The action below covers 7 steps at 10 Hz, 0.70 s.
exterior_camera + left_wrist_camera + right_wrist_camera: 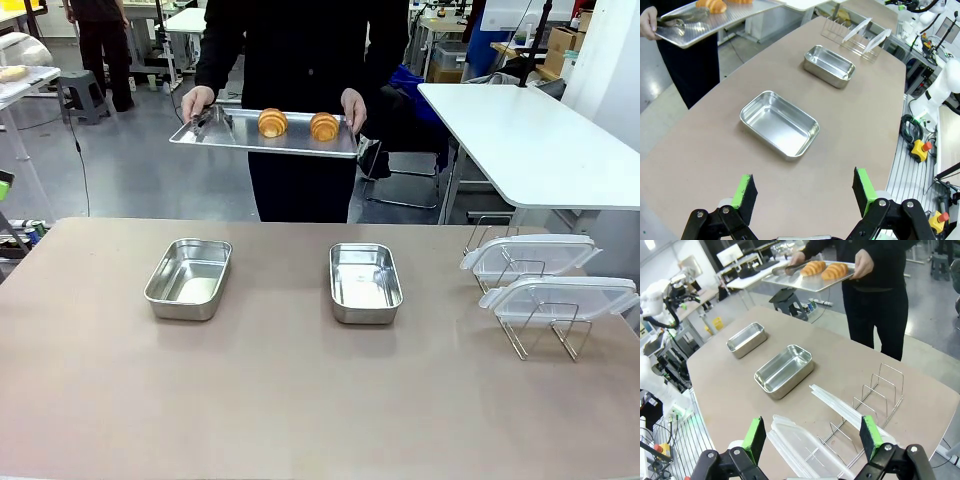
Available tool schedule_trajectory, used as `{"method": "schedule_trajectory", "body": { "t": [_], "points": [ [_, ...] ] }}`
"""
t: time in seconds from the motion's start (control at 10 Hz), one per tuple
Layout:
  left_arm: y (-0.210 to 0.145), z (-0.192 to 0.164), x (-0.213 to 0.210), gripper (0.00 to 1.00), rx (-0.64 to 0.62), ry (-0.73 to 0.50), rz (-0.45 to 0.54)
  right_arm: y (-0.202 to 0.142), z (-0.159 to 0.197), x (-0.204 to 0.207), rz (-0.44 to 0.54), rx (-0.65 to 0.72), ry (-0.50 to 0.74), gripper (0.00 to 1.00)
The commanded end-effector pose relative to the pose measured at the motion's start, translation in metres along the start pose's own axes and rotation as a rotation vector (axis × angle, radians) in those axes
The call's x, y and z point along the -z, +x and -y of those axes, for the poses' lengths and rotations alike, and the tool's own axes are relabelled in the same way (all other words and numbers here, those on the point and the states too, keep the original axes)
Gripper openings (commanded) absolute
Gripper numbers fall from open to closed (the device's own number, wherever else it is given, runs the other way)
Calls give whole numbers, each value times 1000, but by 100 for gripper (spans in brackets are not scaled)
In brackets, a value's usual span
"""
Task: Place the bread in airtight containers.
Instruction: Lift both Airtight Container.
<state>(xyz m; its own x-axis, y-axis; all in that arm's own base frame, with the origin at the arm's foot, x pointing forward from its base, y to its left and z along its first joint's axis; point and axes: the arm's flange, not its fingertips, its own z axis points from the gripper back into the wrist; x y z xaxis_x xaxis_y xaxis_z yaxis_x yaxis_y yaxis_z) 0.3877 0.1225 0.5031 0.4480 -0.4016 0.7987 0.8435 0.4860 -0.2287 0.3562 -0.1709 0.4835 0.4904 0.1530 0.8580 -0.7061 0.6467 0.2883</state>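
With left hand (802, 182) and right hand (812, 425) gaping empty, we judged awaiting the bread (273, 123) beyond the containers (189, 278) wisest.

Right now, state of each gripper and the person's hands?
Left gripper: open, holding nothing.
Right gripper: open, holding nothing.
Person's hands: both holding the tray with two rolls on it.

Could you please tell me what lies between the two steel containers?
Nothing: only bare tabletop separates the left container and right container, as the front view shows.
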Motion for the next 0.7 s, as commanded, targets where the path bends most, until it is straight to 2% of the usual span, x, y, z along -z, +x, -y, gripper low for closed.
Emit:
{"method": "schedule_trajectory", "body": {
  "t": [0.0,0.6],
  "points": [
    [1,-2,-1,100,19,-11,28,3,3,1,25,-26,3,100],
    [1,-2,-1,100,19,-11,28,3,3,1,25,-26,3,100]
  ]
}}
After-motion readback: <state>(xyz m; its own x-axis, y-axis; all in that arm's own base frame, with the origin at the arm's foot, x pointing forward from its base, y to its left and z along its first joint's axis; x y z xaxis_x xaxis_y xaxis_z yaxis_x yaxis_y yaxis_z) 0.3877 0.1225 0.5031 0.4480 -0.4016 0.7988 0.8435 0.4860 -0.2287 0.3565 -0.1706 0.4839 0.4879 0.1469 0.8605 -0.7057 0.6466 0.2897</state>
